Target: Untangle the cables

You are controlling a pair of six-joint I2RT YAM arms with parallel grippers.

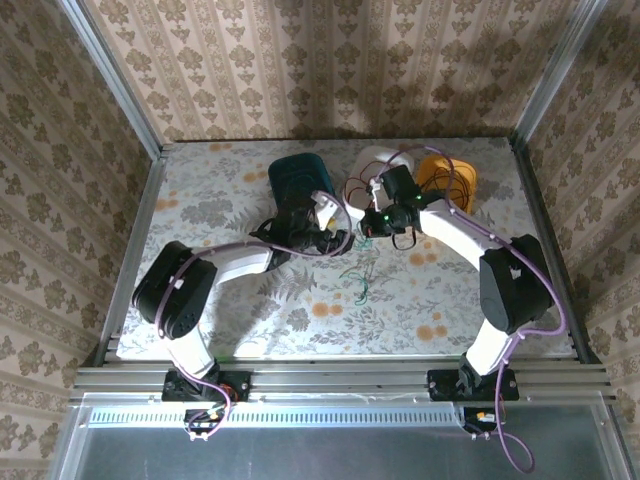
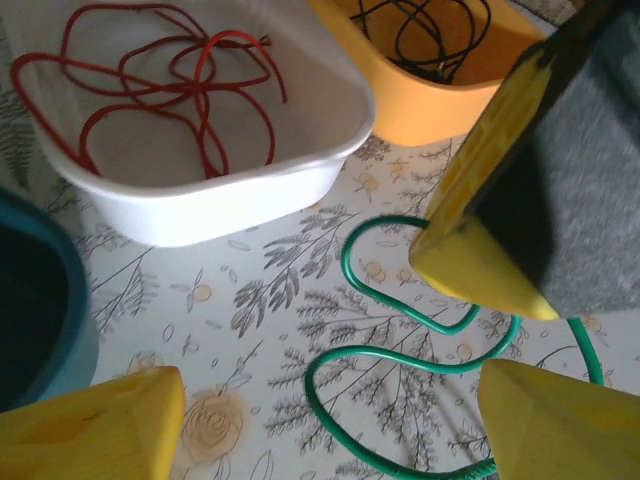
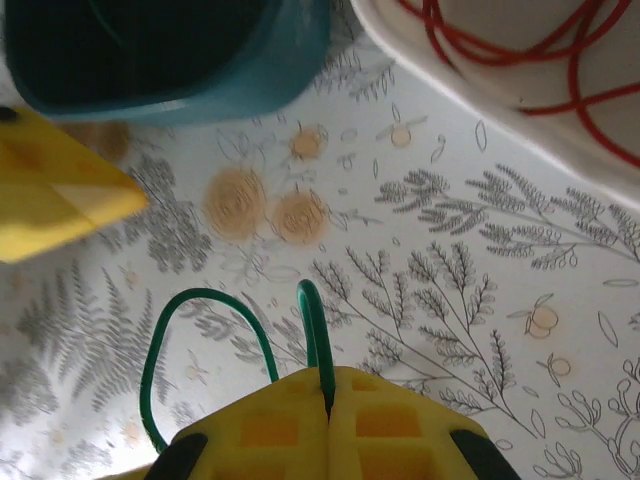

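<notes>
Table (image 1: 250,310) is backed by teal bin (image 1: 298,180), white bin (image 2: 200,205) (red cable (image 2: 195,80) inside) and orange bin (image 2: 420,115). Left gripper (image 2: 330,400) is held with fingers apart over the green cable (image 3: 312,325), looped on the table near the white bin; right gripper (image 3: 328,372) is clamped on one strand. Cable is judged light, limp, thin: a free loop should be pinched.

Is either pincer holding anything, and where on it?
The right pincer clamps the green cable beside a loop; the left pincer is open, holding nothing.
</notes>
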